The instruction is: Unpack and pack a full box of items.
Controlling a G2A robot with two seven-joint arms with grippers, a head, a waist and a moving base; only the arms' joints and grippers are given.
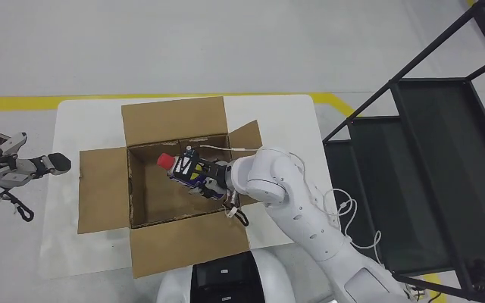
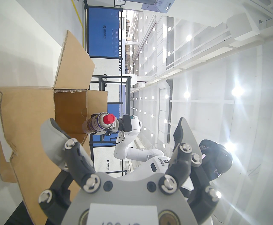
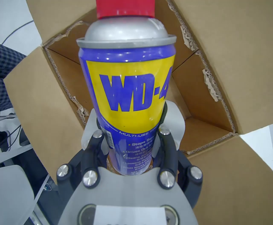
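One red-capped spray can (image 1: 182,168) lies roughly level over the open cardboard box (image 1: 174,120) at mid-frame in the top view, probably just above the rim. The right end effector (image 3: 132,119) pinches its lower body. It is stiff, smooth metal, likely hefty if full, so I'd grip the cylinder, never the cap. The left end effector (image 2: 115,122) hangs spread off the desk (image 1: 288,114), far left. One can, one box.

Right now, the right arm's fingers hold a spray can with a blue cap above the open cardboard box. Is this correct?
Only the colour is wrong: the cap is red, not blue, as the right wrist view shows. The right arm's fingers do hold the spray can above the open cardboard box.
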